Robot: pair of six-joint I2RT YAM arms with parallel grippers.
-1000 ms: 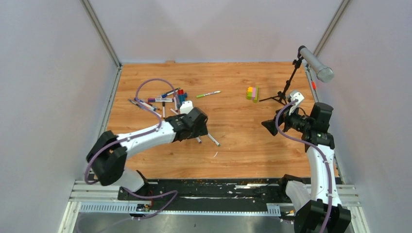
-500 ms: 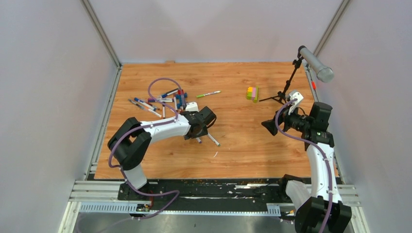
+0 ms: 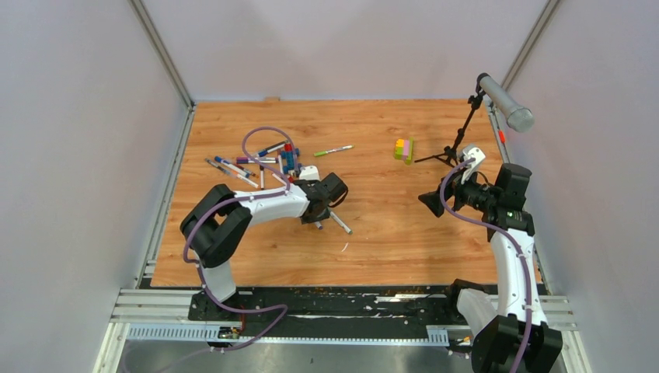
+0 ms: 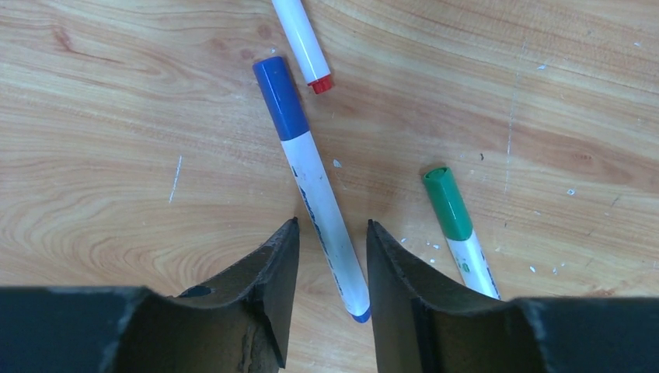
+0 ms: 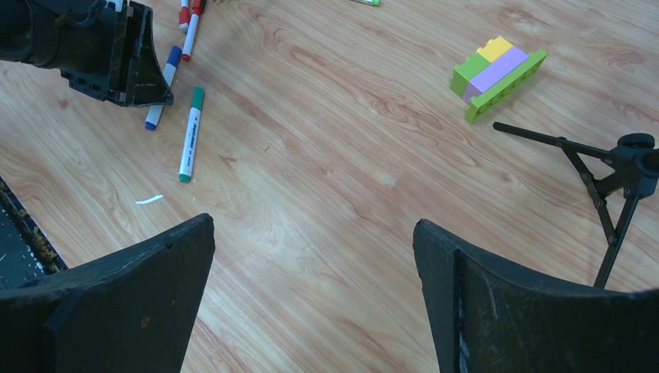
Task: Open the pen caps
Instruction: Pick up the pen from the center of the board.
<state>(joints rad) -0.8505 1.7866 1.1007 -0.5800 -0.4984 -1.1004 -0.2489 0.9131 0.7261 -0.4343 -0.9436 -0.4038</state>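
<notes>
Got the left hand (image 4: 332, 225) down low over the desk (image 3: 388, 233), roughly half open, straddling the barrel of a blue pen (image 4: 320, 203) near its tail end. Thin gaps on both sides, so not clamped on anything. Blue cap (image 4: 277, 97) on, pointing away from the wrist. Just to the right, a green pen (image 4: 470, 252) lying flat, green cap (image 4: 448, 203) on too. Further up, a red-ended pen (image 4: 301, 39), red end just beside the blue cap, no clear contact.

Rest of the pens (image 3: 252, 162) scattered in a loose pile at the back left of the desk, just behind the left hand, plus a lone pen (image 3: 333, 150) off toward the middle. Too small from up top to call capped or not.

Right hand (image 5: 312, 225) wide open, holding nothing, held up above the right side of the desk. Past it, a block stack (image 5: 497, 74) and a mic stand (image 5: 598, 171), both well apart from the pens.
</notes>
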